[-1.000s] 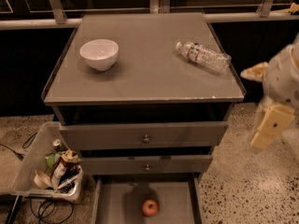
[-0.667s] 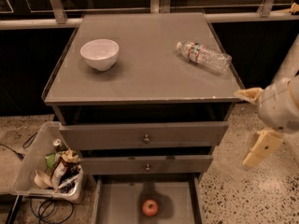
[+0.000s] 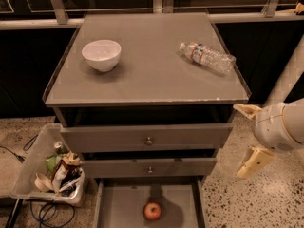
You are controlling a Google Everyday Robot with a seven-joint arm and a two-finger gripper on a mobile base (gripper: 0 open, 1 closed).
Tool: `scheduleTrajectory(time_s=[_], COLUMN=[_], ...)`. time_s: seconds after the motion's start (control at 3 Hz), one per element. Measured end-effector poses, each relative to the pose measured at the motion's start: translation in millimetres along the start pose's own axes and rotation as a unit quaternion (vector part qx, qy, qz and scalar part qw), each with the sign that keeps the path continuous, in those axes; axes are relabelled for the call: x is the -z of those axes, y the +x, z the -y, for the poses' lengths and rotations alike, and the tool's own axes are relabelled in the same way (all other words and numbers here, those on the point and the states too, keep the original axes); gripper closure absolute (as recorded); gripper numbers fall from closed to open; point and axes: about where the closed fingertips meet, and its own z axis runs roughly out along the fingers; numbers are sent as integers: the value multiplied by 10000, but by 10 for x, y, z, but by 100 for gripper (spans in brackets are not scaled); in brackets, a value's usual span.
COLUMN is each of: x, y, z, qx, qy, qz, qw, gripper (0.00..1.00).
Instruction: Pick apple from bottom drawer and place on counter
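A pale plastic bin (image 3: 29, 170) of rubbish stands on the floor left of the grey cabinet (image 3: 95, 137), whose flat glossy desk (image 3: 152, 77) carries a round white ceramic bowl (image 3: 101, 55) at left and a clear plastic water bottle (image 3: 207, 57) lying on its side at right. The small red apple (image 3: 152, 211) rests midway across the floor of the pulled-out shallow grey bottom drawer (image 3: 118, 205). Right of the cabinet, below desk level, the cream two-fingered claw (image 3: 250, 137) hangs spread wide and empty.

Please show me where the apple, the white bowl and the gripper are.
apple (image 3: 152, 211): camera view, centre of its red skin.
white bowl (image 3: 102, 63): camera view, its outer wall.
gripper (image 3: 239, 141): camera view, midway between its open fingertips, right of the cabinet (image 3: 118, 137).
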Motion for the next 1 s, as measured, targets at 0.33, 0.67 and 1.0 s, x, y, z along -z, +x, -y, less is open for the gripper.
scheduleTrajectory(time_s=[0.33,0.67,1.0], x=[0,-106,-508], y=[0,-84,-55], z=[-1,-143,-343], qx=[0,109,122], qy=[-1,-222,-556], qz=[0,202,393], qw=[10000,9995,9976], gripper=[0,0,0])
